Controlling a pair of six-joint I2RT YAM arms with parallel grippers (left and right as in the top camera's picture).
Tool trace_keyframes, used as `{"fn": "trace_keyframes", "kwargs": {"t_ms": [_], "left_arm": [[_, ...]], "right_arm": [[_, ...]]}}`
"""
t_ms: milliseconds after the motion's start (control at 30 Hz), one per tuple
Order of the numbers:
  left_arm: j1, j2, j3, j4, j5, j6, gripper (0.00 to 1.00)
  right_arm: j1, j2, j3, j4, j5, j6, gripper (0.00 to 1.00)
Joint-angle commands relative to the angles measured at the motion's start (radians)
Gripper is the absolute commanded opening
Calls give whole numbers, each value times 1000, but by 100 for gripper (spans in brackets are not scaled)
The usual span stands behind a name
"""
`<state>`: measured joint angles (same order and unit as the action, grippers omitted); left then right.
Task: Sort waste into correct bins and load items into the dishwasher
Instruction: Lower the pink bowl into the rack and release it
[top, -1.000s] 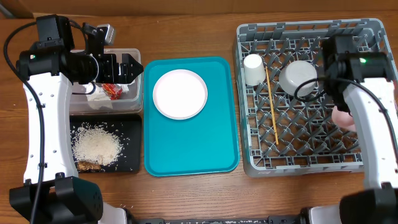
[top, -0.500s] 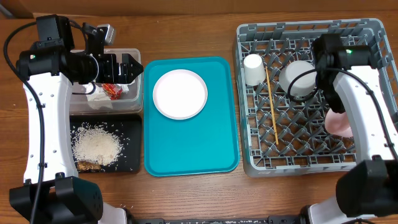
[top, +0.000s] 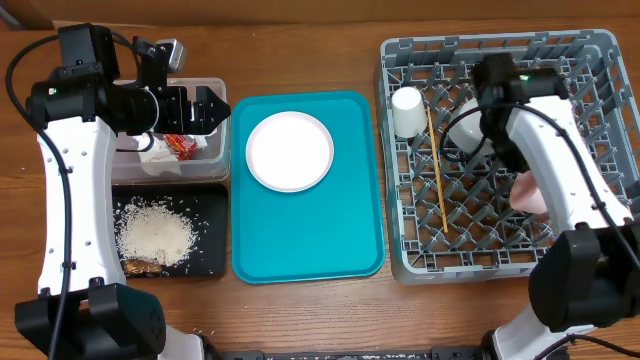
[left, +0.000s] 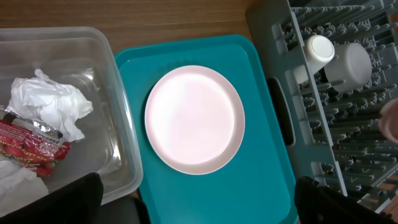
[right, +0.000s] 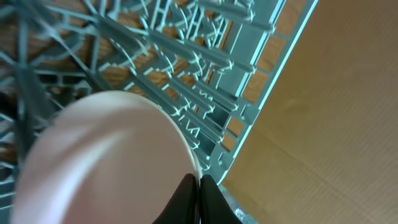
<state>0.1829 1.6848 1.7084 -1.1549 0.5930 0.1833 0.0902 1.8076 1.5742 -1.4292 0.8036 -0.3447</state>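
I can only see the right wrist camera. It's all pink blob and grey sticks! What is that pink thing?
Observer: It's a pink bowl, at the right side of the grey dish rack, partly hidden under the right arm.
Operator: Is anything else in there?
Observer: Yes. A white cup, a white bowl and a wooden chopstick are in the rack's left half.
Operator: What isn't loaded yet?
Observer: A pale plate, alone on the teal tray left of the rack.
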Motion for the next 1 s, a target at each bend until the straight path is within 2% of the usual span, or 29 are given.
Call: {"fn": "trace_keyframes", "kwargs": {"t_ms": [0, 300, 533, 667, 800, 967], "left_arm": [[-7, -8, 26, 0, -2, -7, 100], [-7, -8, 26, 0, -2, -7, 100], [-7, -8, 26, 0, -2, -7, 100], [-7, -8, 26, 0, -2, -7, 100], [-7, -8, 26, 0, -2, -7, 100], [-7, -8, 26, 0, -2, -7, 100]], "right_arm": [[61, 0, -4, 4, -65, 4, 25], [132, 0, -4, 37, -297, 5, 41], [142, 0, -4, 94, -490, 6, 45], [142, 0, -4, 150, -603, 81, 52], [142, 0, -4, 204, -724, 118, 53], [124, 0, 0, 275, -733, 259, 56]]}}
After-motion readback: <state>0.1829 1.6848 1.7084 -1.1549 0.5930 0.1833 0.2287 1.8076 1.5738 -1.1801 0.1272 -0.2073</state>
